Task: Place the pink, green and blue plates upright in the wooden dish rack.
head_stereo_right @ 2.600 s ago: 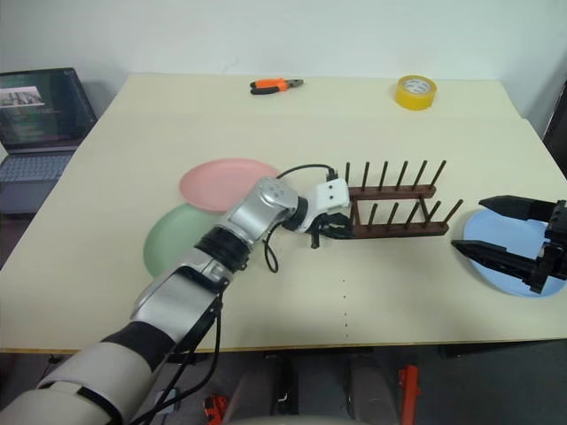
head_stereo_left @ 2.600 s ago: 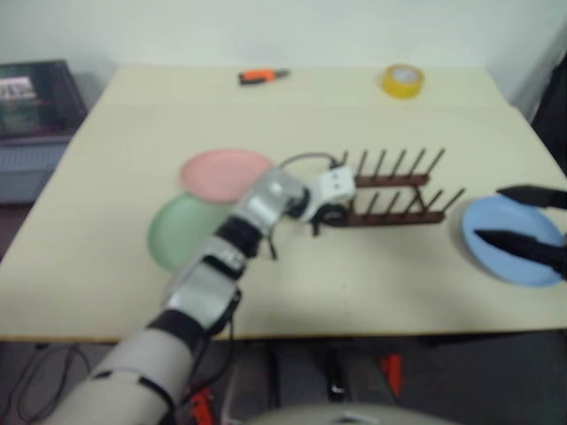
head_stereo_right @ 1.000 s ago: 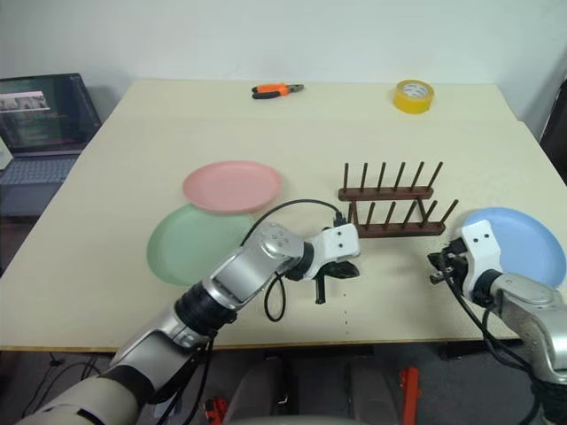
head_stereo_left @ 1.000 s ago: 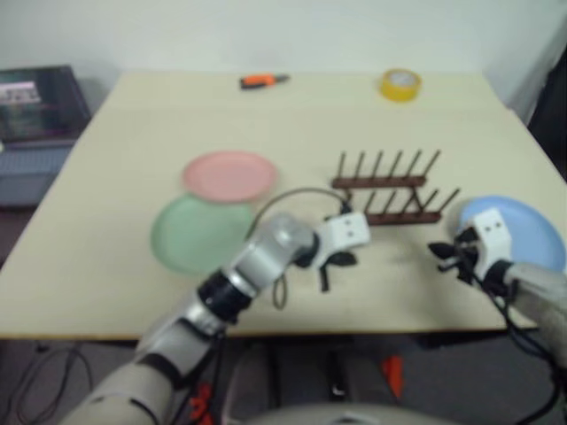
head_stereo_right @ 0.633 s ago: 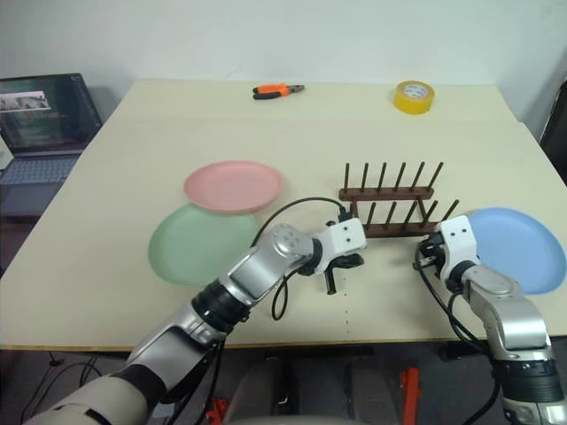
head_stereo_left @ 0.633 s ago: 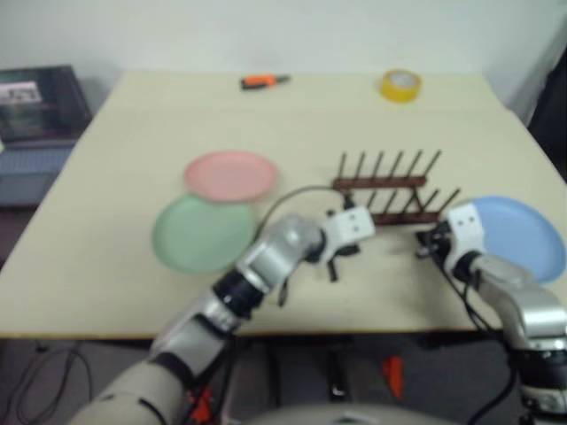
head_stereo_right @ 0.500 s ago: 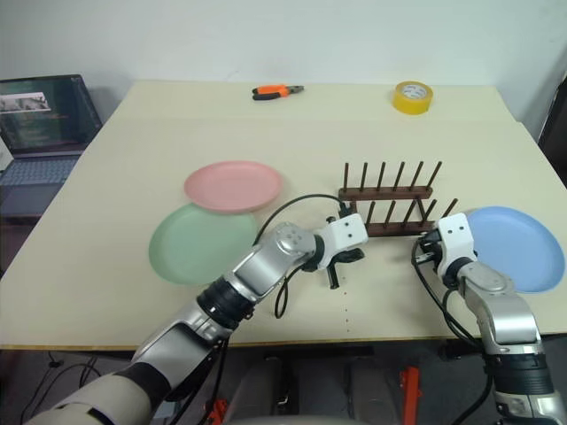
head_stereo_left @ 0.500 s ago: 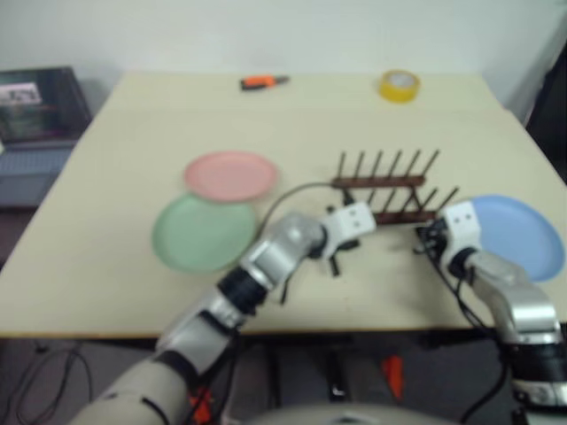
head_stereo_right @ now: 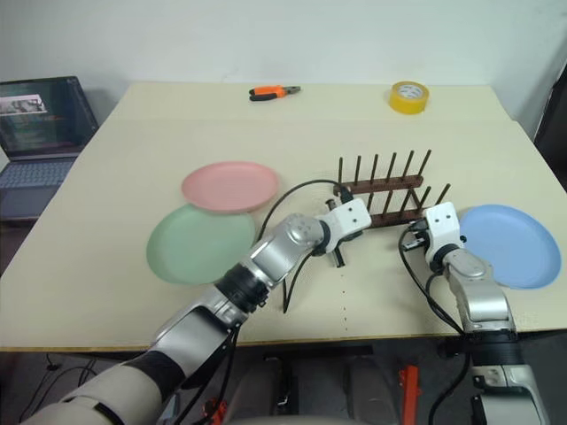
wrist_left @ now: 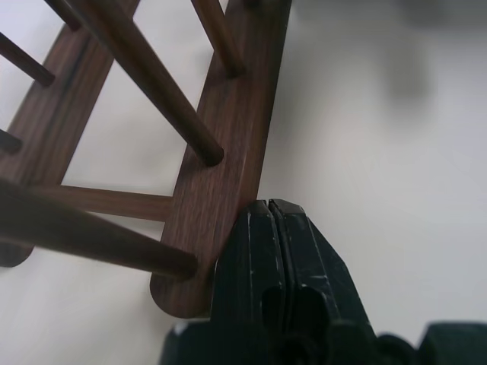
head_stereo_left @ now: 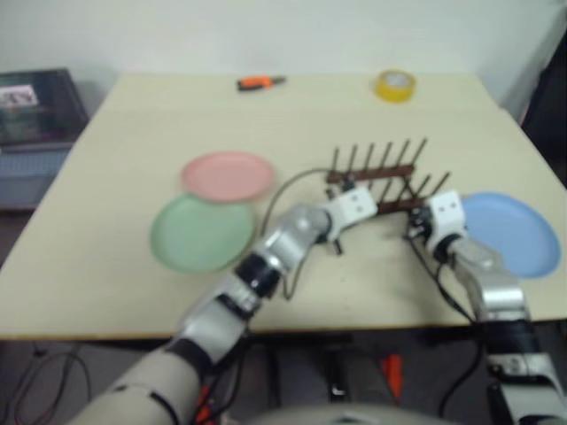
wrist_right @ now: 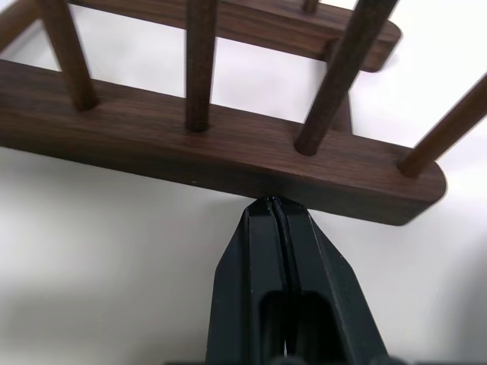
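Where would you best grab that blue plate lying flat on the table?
Probably at its raised rim, coming in from the near edge toward the robot: the blue plate lies flat, so only its thin lip offers the fingers anything to pinch.

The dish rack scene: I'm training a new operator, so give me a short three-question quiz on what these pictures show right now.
1. True or false: a plate already stands in the wooden dish rack.
2. Which part of the rack do both the left gripper and the right gripper meet with shut tips? A) a peg top B) the near base rail C) the far rail
3. Name the plate colours from the robot's left to right.

Key
1. False: the pink plate, green plate and blue plate lie flat on the table.
2. B.
3. Green and pink at left, blue at right.
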`<state>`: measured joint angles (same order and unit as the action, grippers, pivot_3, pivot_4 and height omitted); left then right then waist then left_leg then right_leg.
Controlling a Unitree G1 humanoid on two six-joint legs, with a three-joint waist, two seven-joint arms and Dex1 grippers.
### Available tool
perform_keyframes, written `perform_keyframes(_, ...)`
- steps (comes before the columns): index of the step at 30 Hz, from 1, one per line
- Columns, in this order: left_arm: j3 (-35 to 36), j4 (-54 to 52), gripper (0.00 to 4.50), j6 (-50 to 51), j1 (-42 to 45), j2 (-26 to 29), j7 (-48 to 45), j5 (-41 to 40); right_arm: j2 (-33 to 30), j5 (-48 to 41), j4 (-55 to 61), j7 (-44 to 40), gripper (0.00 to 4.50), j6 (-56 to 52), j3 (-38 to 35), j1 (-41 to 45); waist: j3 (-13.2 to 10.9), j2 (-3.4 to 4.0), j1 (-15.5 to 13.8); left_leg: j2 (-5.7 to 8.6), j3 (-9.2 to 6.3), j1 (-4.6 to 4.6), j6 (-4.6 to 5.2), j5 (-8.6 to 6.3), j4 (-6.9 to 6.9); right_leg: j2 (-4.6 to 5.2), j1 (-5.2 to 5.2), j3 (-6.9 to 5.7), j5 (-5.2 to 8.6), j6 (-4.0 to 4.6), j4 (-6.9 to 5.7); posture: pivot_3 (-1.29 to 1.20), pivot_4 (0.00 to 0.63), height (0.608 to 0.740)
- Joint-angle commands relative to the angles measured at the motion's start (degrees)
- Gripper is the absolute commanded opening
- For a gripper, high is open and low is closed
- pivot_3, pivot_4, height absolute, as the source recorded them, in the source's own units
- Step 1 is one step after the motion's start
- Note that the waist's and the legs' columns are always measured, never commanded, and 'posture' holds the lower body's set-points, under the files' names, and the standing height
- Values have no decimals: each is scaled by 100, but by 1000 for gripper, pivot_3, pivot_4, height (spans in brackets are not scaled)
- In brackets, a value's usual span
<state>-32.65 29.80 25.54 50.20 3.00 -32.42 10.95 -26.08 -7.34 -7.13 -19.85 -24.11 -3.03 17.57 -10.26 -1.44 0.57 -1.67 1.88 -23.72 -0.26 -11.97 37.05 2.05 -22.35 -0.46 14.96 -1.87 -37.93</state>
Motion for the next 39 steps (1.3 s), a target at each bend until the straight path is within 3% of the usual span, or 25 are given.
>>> perform_keyframes(1, 185, 265, 46, -263, 221, -44, 213, 180, 96, 112, -157, -32, 52, 202, 84, 214, 0, 0, 5, 0, 1, -3, 0, 0, -2, -1, -4, 1, 0, 0, 1, 0, 150, 740)
perform_keyframes(29, 573, 2121, 46, -1529, 898, -340, 1200, 729, 479, 365, -1084, -22, 52, 615, 159, 1257, -1, 0, 4, 3, 8, -26, -1, 0, -12, -1, -30, 0, 4, 2, 4, 0, 150, 740)
perform_keyframes(32, 550, 1551, 46, -1286, 774, -203, 861, 744, 406, 227, -552, -282, 52, 393, 199, 1023, -2, 1, 4, 2, 10, -28, -1, 0, -15, 0, -34, 0, 4, 2, 3, 0, 150, 740)
perform_keyframes(37, 695, -1232, 46, 231, 184, 509, -660, 331, -166, -733, 2068, -1468, 52, -986, 430, 84, -6, 10, 13, -1, 8, -79, -4, 1, -17, -4, -92, 1, -8, 28, -12, 0, 150, 740)
perform_keyframes(39, 949, -2324, 415, 1098, 86, 822, -1197, -52, -537, -1297, 3098, -1839, 0, -1646, 366, -193, -11, 17, 28, -5, 2, -90, -5, 1, -16, -4, -99, -4, -8, 31, -13, 0, 150, 740)
